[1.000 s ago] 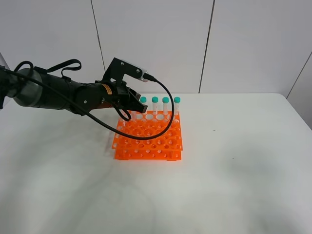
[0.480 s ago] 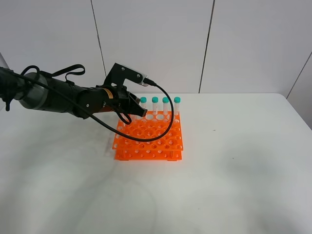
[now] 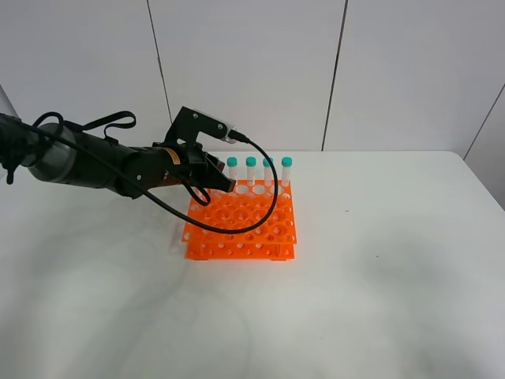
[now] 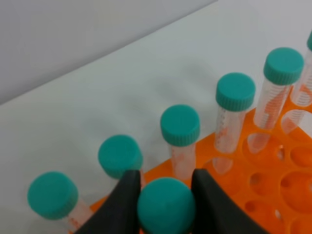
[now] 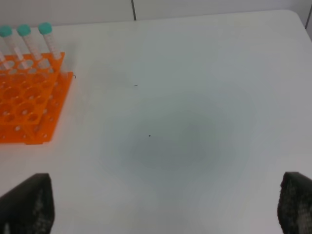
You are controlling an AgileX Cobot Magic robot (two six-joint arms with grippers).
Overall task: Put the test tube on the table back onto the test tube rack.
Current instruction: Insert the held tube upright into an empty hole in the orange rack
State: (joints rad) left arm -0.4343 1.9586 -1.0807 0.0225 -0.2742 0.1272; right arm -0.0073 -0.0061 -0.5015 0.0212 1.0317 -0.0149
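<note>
My left gripper (image 3: 223, 184) (image 4: 165, 194) is shut on a test tube; its teal cap (image 4: 165, 208) sits between the two dark fingers (image 4: 126, 197). The tube's body is hidden below the cap. The gripper hangs over the back left part of the orange test tube rack (image 3: 241, 225) (image 4: 273, 170), just in front of the back row. Several teal-capped tubes (image 3: 268, 162) (image 4: 180, 125) stand upright in that back row. My right gripper (image 5: 158, 214) is open and empty over the white table (image 3: 379, 260), right of the rack (image 5: 27, 105); it does not show in the exterior view.
The black arm and its cable (image 3: 268, 197) loop over the rack's back left. A white panelled wall (image 3: 252, 71) stands behind the table. The table's far edge runs just behind the rack.
My left gripper has moved slightly down towards the rack's back row, still holding the tube. The rack and its tubes have not moved.
</note>
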